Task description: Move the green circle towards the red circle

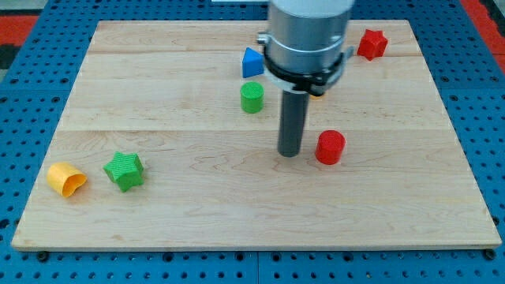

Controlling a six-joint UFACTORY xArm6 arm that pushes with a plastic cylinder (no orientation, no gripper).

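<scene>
The green circle [252, 97] stands on the wooden board at the view's upper middle. The red circle [330, 147] stands lower and to the right of it. My tip [289, 153] rests on the board between them, just left of the red circle with a small gap, and below and to the right of the green circle. The rod rises from the tip into the grey arm body at the view's top.
A blue block [252, 62] sits just above the green circle. A red star [372, 43] is at the top right. A green star [125, 170] and a yellow block [66, 179] lie at the lower left. A small orange piece [316, 95] peeks from behind the arm.
</scene>
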